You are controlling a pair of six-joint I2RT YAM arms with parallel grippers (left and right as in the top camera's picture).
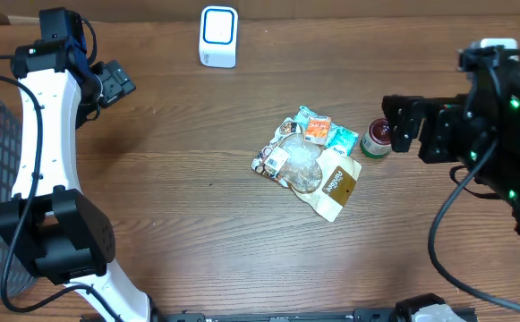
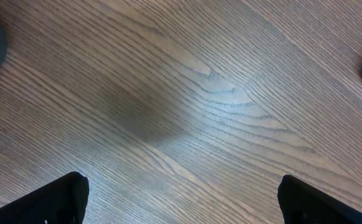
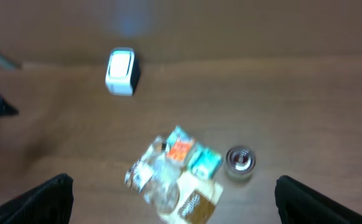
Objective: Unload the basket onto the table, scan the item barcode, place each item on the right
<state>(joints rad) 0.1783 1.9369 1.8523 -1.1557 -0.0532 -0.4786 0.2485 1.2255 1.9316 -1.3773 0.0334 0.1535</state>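
Item for scanning: judged to be the clear packet (image 1: 306, 165) of mixed snacks, lying flat near the middle of the counter (image 1: 188, 215), slightly toward the right edge. Its long axis appears to run from far edge to near edge, skewed a little to the near right, with a brown label at the near end. A small jar (image 1: 376, 138) stands upright just beside the packet's far-right corner, between it and the right arm; it could equally be the intended item. Right fingers (image 3: 47, 202): spread wide and empty, raised over the counter, facing the far edge, with jar and packet lying ahead of them and roughly on their centre line. Left fingers (image 2: 56, 202): also spread wide and empty, over bare wood near the far-left corner, well apart from the packet. Scanner (image 1: 218, 36): white, upright at the far edge, just left of its middle. Finding: the right arm is plainly the nearer. A grasp from that side calls for a descent ahead, with the jar off to the right, meeting the packet across its shorter width. No barcode is legible in any view.
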